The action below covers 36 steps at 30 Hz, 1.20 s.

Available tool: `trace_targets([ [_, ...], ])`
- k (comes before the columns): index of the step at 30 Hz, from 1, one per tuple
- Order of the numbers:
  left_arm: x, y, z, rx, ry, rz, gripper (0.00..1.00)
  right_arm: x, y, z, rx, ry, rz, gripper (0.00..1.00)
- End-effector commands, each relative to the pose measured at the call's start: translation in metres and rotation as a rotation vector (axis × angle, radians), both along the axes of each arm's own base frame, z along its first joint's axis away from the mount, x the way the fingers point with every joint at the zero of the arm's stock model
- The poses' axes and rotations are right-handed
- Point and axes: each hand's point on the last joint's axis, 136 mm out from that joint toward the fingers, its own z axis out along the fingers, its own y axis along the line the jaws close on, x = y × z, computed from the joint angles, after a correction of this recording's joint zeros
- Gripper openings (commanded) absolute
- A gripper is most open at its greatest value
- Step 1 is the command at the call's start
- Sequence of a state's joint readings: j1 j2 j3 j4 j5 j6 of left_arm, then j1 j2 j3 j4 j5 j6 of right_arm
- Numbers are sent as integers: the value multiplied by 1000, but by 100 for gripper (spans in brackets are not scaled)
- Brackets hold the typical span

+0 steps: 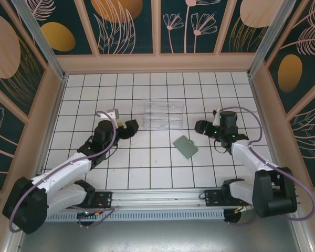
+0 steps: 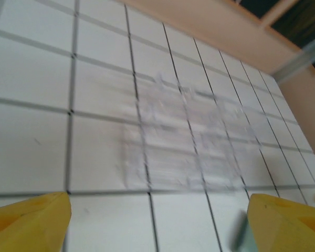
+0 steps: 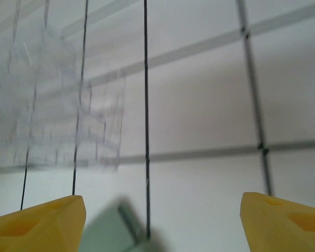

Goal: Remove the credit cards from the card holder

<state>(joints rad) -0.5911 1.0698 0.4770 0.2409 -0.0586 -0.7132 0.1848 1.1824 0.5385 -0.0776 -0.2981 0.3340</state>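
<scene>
On the table (image 1: 147, 168), card holder (image 1: 185, 147) diagonal, far-left to near-right

The card holder (image 1: 186, 147) is a small, flat, grey-green wallet, apparently folded shut. It lies flat on the white tiled surface, a little toward the right edge from the middle and somewhat nearer the near edge than the far one. It sits turned diagonally (its corners point roughly at the surface's edges).
</scene>
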Motion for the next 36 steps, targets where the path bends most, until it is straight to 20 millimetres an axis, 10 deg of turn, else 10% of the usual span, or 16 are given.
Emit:
trace_targets([
  [1,-22,-30,-27,-85,168,-61,87,-35,22,-23,38,206,57,76],
  [12,-83,-99,-81,-89,445,-294,88,-62,37,-46,44,293,70,75],
  [23,-95,-111,-103,-146,551,-311,89,-85,56,-61,44,359,127,75],
  [28,-90,-114,-100,-150,536,-303,89,-101,94,-36,185,347,270,73],
  [36,-76,-135,-94,-140,510,-346,83,-79,55,-36,52,304,81,73],
])
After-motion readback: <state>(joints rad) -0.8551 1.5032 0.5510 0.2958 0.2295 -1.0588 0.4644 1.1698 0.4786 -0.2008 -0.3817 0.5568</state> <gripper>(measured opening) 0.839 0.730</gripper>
